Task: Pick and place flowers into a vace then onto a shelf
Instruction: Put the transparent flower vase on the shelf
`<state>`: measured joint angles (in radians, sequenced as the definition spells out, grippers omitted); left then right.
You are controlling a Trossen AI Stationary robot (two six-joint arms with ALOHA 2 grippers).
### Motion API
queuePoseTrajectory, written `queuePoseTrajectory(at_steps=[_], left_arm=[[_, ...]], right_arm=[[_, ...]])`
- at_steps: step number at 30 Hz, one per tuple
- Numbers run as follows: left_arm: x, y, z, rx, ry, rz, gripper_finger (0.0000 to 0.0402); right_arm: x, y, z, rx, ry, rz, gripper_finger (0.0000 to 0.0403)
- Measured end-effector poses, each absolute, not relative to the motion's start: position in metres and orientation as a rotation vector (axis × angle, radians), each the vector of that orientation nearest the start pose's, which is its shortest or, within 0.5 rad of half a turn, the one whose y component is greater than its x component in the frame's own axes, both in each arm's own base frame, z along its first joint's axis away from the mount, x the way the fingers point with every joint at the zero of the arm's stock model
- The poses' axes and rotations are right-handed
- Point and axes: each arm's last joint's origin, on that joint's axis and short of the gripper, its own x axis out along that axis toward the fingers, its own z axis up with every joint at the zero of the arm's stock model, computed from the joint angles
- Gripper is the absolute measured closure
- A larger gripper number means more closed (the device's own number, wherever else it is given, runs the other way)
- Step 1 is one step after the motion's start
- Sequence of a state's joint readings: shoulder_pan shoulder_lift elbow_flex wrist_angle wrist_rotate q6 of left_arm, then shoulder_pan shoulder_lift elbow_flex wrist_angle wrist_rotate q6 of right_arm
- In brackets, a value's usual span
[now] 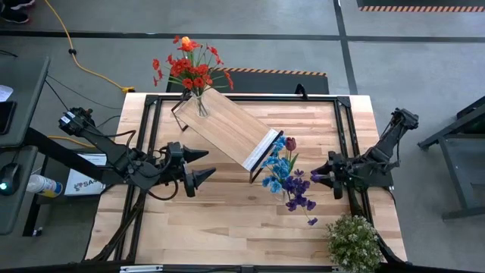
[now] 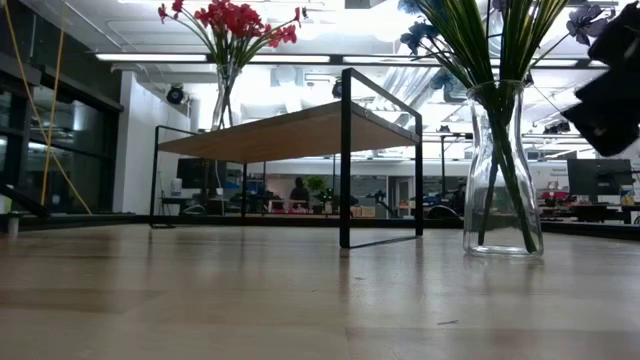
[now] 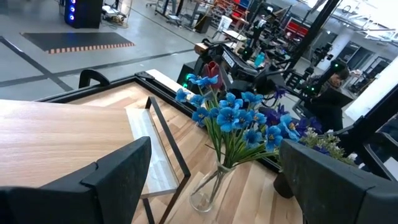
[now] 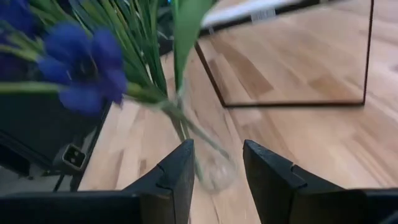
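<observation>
The shelf lies slantwise across the table's far middle. On its far left end stands a glass vase with red and orange flowers. A second glass vase of blue and purple flowers rests on its base on the table, off the shelf's near right end. My right gripper is only slightly open just right of these flowers, level with the stems above the vase's neck. My left gripper is wide open to the shelf's left and points at that vase.
A bushy pale green plant stands at the table's near right corner. Black frame rails run along the table's edges. Bare wood lies between the two arms toward the near edge.
</observation>
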<state>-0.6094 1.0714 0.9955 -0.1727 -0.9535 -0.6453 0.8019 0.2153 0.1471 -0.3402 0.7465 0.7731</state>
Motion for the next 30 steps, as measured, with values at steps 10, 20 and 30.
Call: queuePoseTrajectory(at_steps=[10, 20, 30], left_arm=[[0.197, -0.109, 0.356, -0.462, 0.06, 0.384, 0.0016], [0.198, -0.109, 0.355, -0.472, 0.067, 0.367, 0.0016], [0.197, -0.109, 0.355, -0.463, 0.073, 0.369, 0.0016]], right_arm=[[0.092, 0.044, 0.183, 0.418, 0.207, 0.025, 0.0274], [0.098, 0.03, 0.174, 0.406, 0.302, -0.014, 0.0274], [0.111, 0.025, 0.163, 0.411, 0.429, -0.029, 0.0274]])
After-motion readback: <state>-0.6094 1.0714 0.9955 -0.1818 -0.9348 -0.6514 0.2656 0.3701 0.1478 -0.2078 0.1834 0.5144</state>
